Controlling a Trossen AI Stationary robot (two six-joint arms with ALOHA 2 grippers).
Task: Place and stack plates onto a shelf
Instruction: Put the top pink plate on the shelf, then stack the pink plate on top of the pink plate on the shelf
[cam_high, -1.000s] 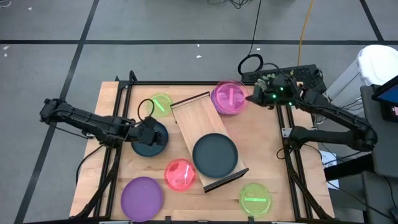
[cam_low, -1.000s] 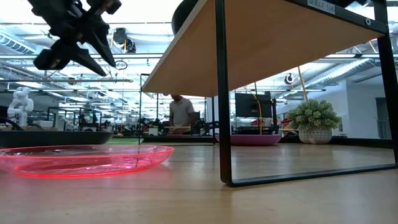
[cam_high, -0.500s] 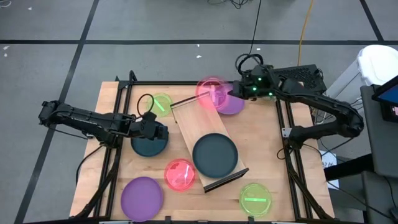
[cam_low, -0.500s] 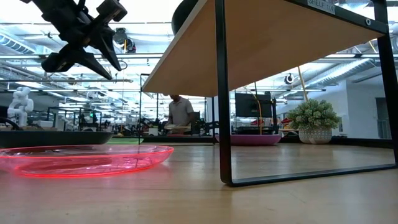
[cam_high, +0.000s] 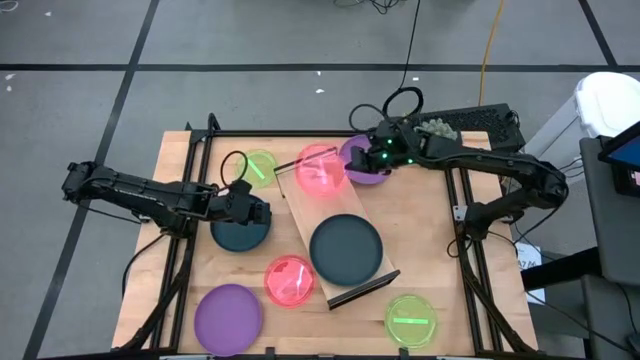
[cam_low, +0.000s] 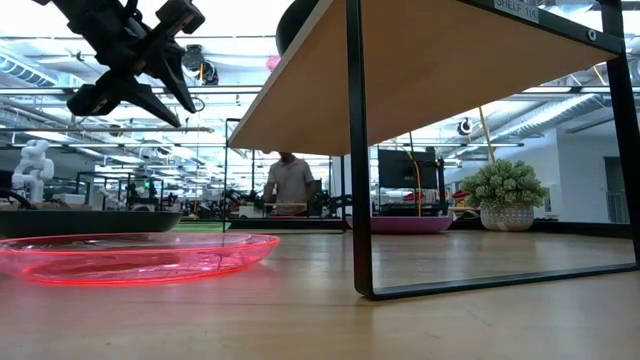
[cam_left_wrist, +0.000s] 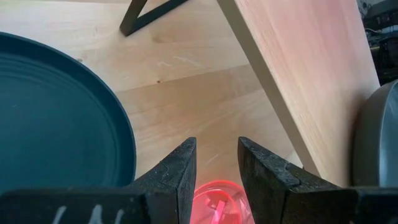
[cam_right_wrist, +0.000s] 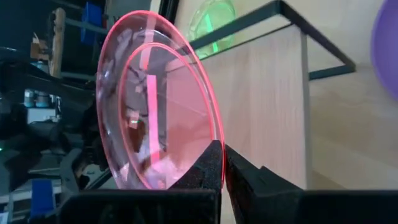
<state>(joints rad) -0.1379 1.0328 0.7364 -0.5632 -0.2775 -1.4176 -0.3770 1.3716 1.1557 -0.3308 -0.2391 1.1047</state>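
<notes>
Right fingers: pressed together on the rim of a pink-red plate (cam_right_wrist: 158, 99), as the right wrist view shows; the right gripper (cam_high: 352, 166) pinches that edge.
Held plate: pink-red plate seen from above (cam_high: 320, 168), carried over the far end of the shelf (cam_high: 322, 205); whether it touches the board cannot be told.
Left fingers: left gripper (cam_left_wrist: 216, 171) with a narrow gap between its fingers, nothing between them; it hangs above the table just beside the shelf's long edge, at the rim of a dark teal plate (cam_high: 238, 230).
Shelf contents: one dark teal plate (cam_high: 346, 249) lies on the near half; the far half is bare under the carried plate.
Off the shelf: purple plate (cam_high: 365, 160) under the right arm beyond the shelf's far corner; second purple plate (cam_high: 228, 318), second pink-red plate (cam_high: 289, 280) and green plate (cam_high: 410, 320) round the near end; another green plate (cam_high: 259, 166) beside the far rail.
Progress, by judgement: early; one plate placed, one in transit, six left, no stacking done.
Obscured: the low view shows only the shelf's underside; a person stands far behind the table, doing what cannot be told.
</notes>
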